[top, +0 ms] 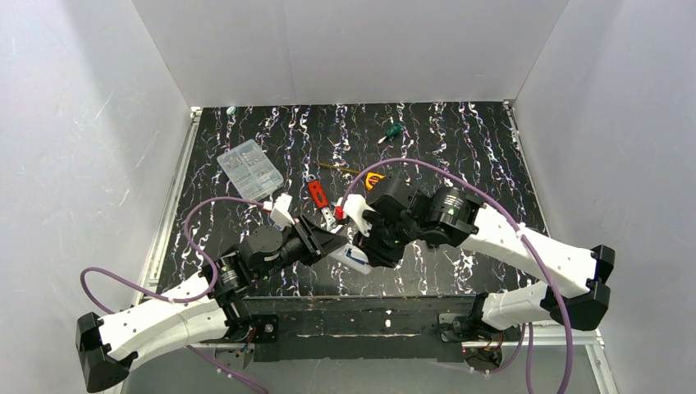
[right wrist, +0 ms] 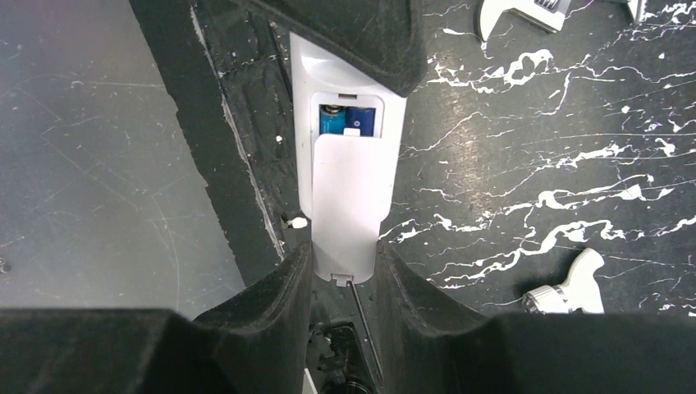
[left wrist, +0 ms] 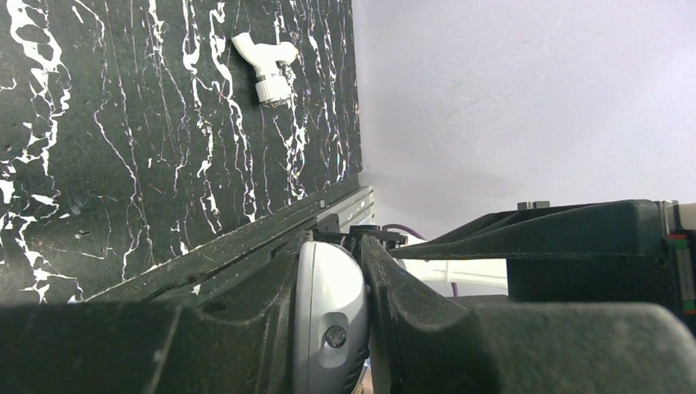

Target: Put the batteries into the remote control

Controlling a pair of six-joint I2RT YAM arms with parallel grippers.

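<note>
The white remote control [top: 354, 258] hangs above the table's near edge, held between both arms, back side up. My left gripper [top: 332, 245] is shut on one end; the left wrist view shows its rounded end [left wrist: 328, 312] pinched between the fingers [left wrist: 336, 246]. My right gripper [right wrist: 345, 261] is shut on the end of the battery cover only, beyond the body. The cover sits slid partly back. In the gap above it show the blue batteries [right wrist: 345, 121], side by side in the compartment.
A white angled fitting [top: 281, 209] lies right of the grippers, also the white fitting [right wrist: 566, 287]. A clear parts box [top: 249, 168], a red tool [top: 318, 194], an orange item [top: 374, 180] and a green screwdriver [top: 391, 131] lie farther back. White walls surround the table.
</note>
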